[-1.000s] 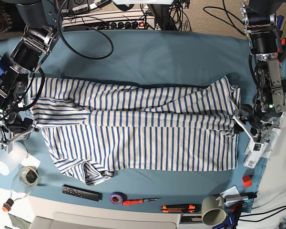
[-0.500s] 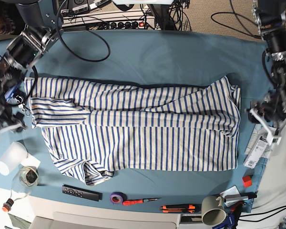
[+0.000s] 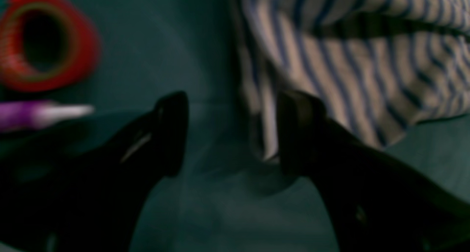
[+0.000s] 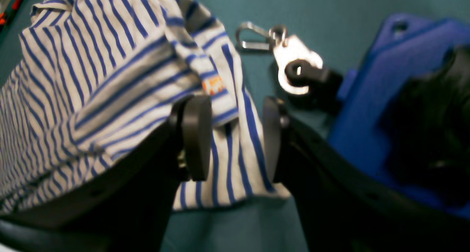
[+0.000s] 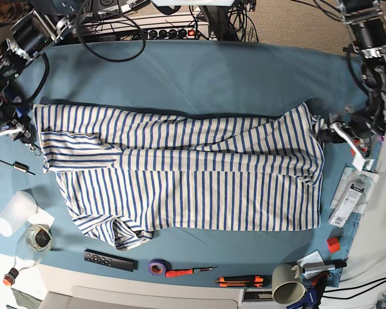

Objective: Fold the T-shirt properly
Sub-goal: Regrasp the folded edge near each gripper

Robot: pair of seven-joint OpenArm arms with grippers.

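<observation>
The T-shirt (image 5: pixel 180 174), white with thin blue stripes, lies spread lengthwise on the teal table cloth (image 5: pixel 199 77). My left gripper (image 3: pixel 231 134) is open, well above the cloth at the shirt's far right corner (image 3: pixel 330 72). Its right finger (image 3: pixel 297 130) is above the fabric's edge. In the base view the left gripper (image 5: pixel 334 133) sits by that corner. My right gripper (image 4: pixel 235 138) is open and straddles the shirt's far left corner (image 4: pixel 227 108), which has a small orange tag. From the base view the right gripper (image 5: pixel 20 132) is at the shirt's left edge.
A red tape roll (image 3: pixel 44 42) and a purple marker (image 3: pixel 36 114) lie near the left gripper. A key clip (image 4: pixel 279 50) and a blue block (image 4: pixel 385 97) lie beside the right gripper. Along the front lie a white cup (image 5: pixel 13 212), remote (image 5: pixel 109 259), purple tape (image 5: pixel 157 266), screwdriver (image 5: pixel 190 271) and mug (image 5: pixel 286 283).
Both arms moved toward the table's far side, from the middle of the shirt's side edges to its far corners. The shirt itself has not shifted.
</observation>
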